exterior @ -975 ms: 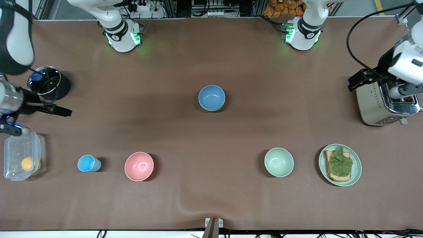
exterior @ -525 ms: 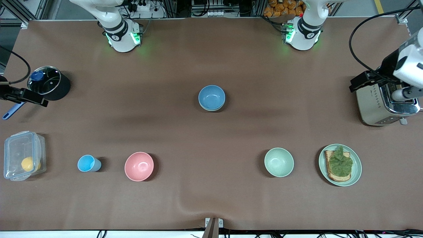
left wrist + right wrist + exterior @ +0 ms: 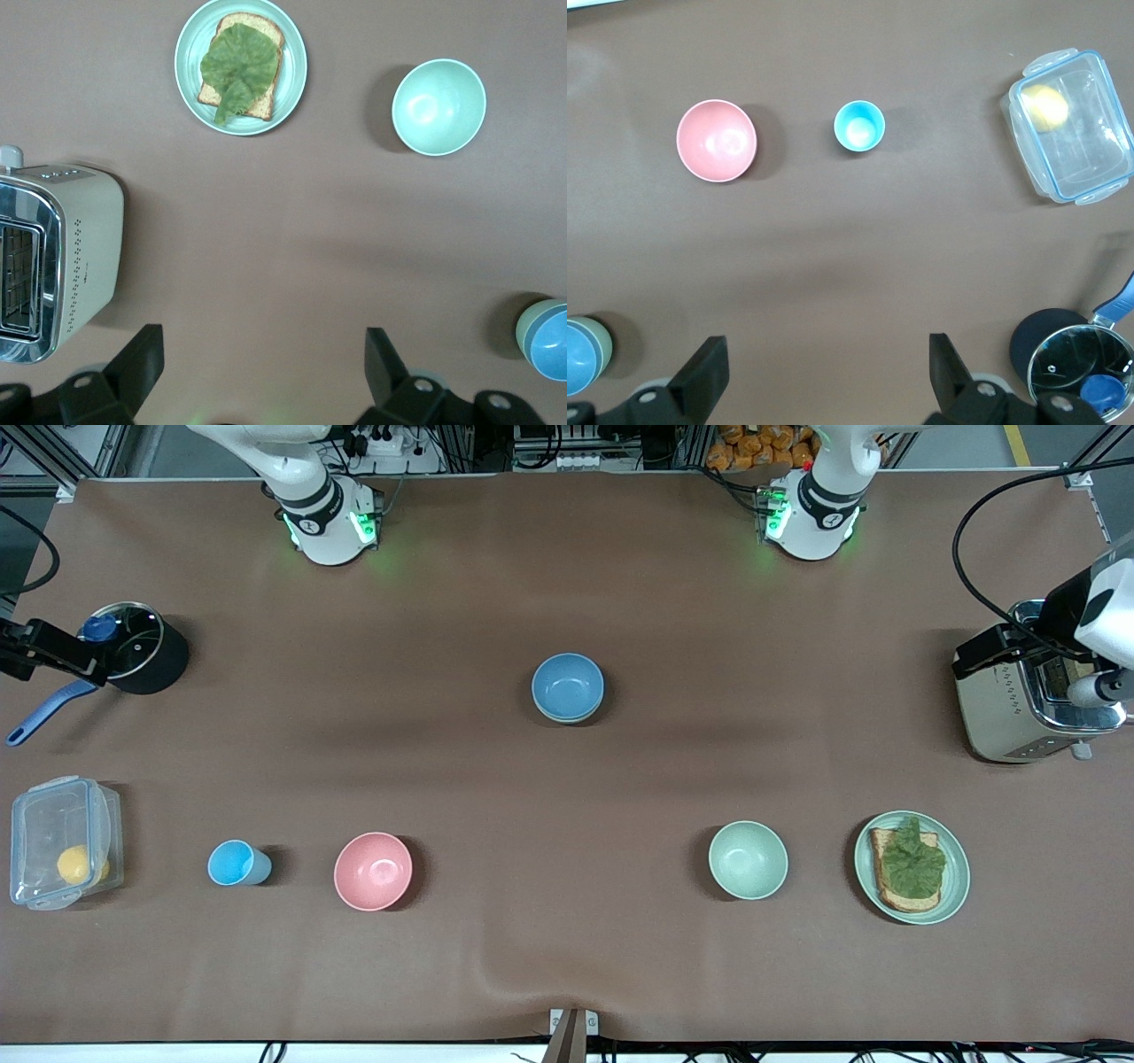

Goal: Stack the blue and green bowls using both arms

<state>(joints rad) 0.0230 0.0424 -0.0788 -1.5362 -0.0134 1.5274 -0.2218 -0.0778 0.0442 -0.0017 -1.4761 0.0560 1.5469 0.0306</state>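
Two grippers, and both are spread wide with nothing between the fingers. The left gripper (image 3: 264, 372) hangs over the toaster (image 3: 1028, 700) at the left arm's end of the bench, touching nothing. The right gripper (image 3: 824, 376) is over the black pot (image 3: 133, 646) with the glass lid at the right arm's end, also empty.

The blue bowl (image 3: 567, 685) sits upright, mouth facing straight up, nested inside the green bowl (image 3: 567, 716), of which only a thin sage sliver of rim pokes out underneath on the side toward the front edge. In the left wrist view you can see that same pair, blue (image 3: 549, 343) in green (image 3: 529, 320). The stack is around the middle of the bench, a bit closer to the bases' edge than to the front edge. Being round, it has no long axis to speak of.

Along the front edge: a lidded plastic box (image 3: 60, 841) near the right arm's corner, a light-blue cup (image 3: 234, 863), a pink bowl (image 3: 373, 871), a mint bowl (image 3: 748, 859), and a plate (image 3: 957, 877) with toast and lettuce.
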